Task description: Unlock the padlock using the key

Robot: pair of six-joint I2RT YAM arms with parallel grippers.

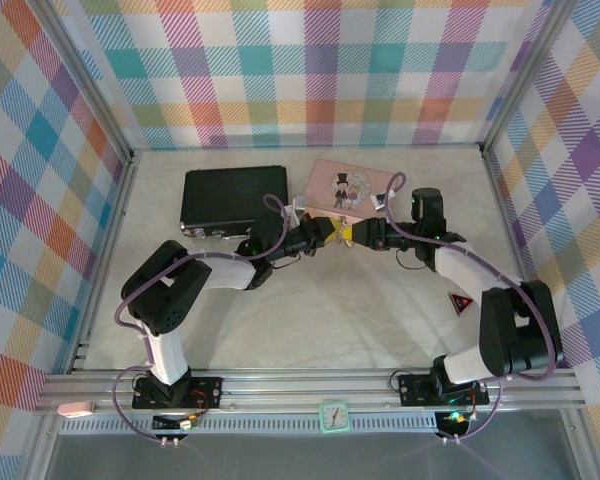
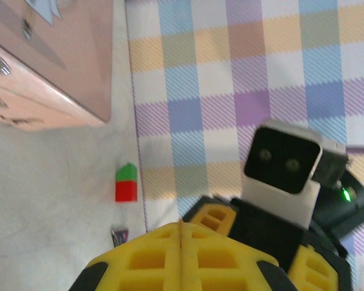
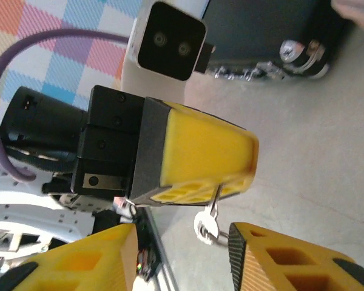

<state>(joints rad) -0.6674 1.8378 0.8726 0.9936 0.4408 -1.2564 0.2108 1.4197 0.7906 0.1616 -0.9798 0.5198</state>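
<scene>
The left gripper is clenched on the key. The thin shaft pokes out below its yellow fingers, with a small ring dangling under it. The right gripper is released, its jaws apart on either side of that ring, low in the right wrist frame.

From above, the left gripper and right gripper meet tip to tip at centre frame. They are just below the near edge of the pink tin, and the black case is close at upper left. Bare counter lies open towards the bottom of the frame. Both arms are bent at the elbow and reach inward.
</scene>
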